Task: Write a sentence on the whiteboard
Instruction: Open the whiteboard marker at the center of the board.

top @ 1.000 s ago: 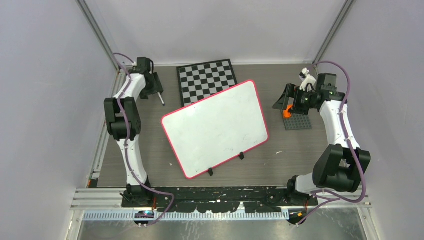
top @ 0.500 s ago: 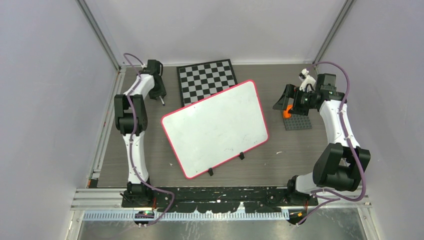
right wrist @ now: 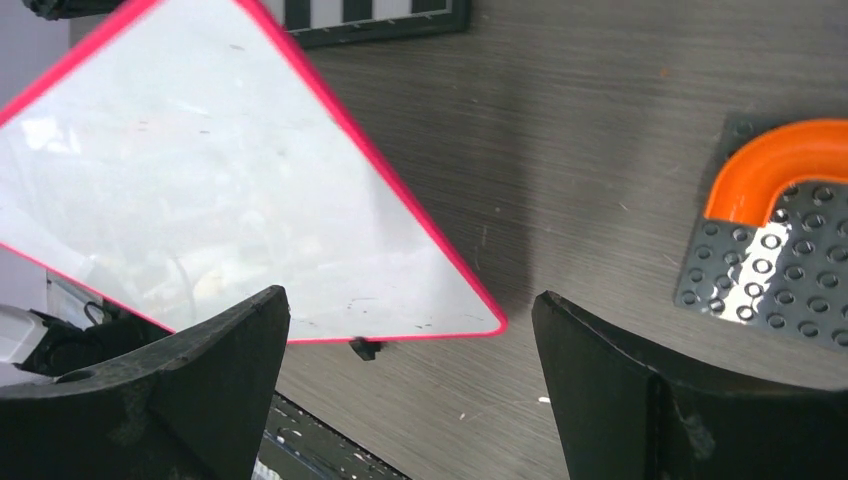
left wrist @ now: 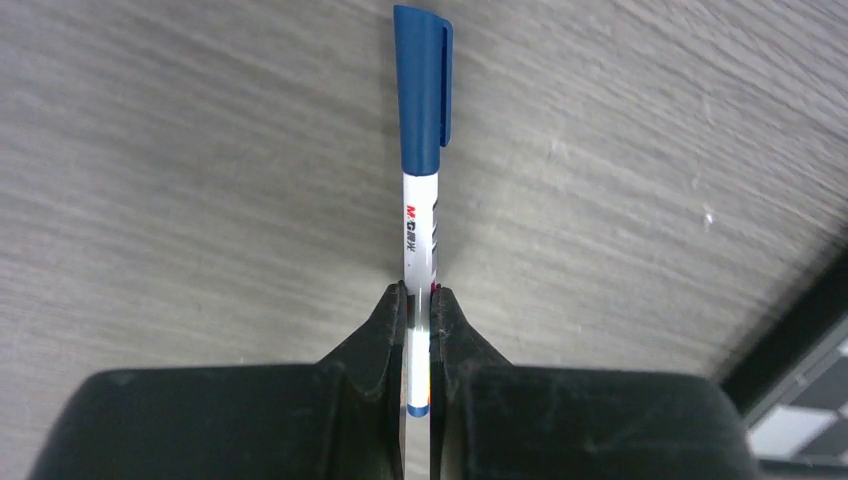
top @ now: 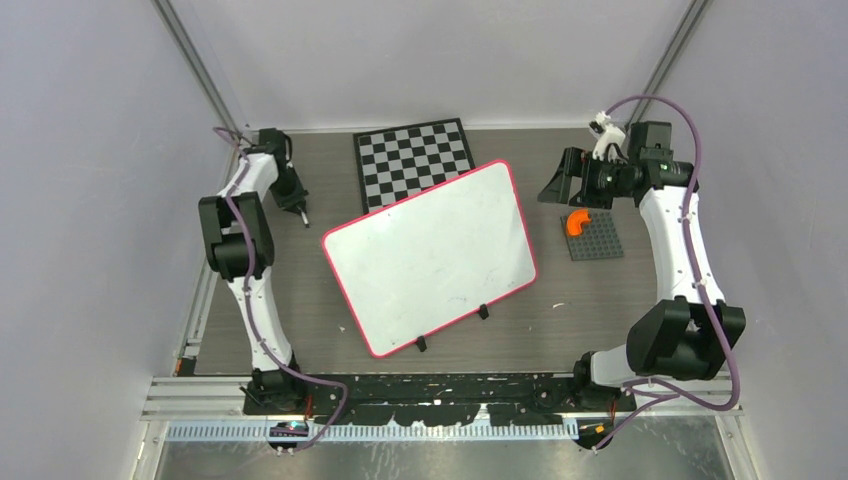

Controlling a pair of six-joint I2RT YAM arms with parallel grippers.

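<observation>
Left pincer (left wrist: 420, 292) clenched on a blue-capped marker (left wrist: 422, 180) at the far left of the bench (top: 560, 320); right pincer (right wrist: 408, 300) spread wide, holding nothing. Between them the whiteboard (top: 430, 255) lies askew, just beside a checkered board (top: 413, 158). An orange curved piece (top: 577, 221) sits on a grey studded plate (top: 596, 240).

Checkered board (top: 414, 158), blue-capped marker (left wrist: 422, 150), orange arch (top: 576, 221) on grey studded plate (top: 600, 240)
</observation>
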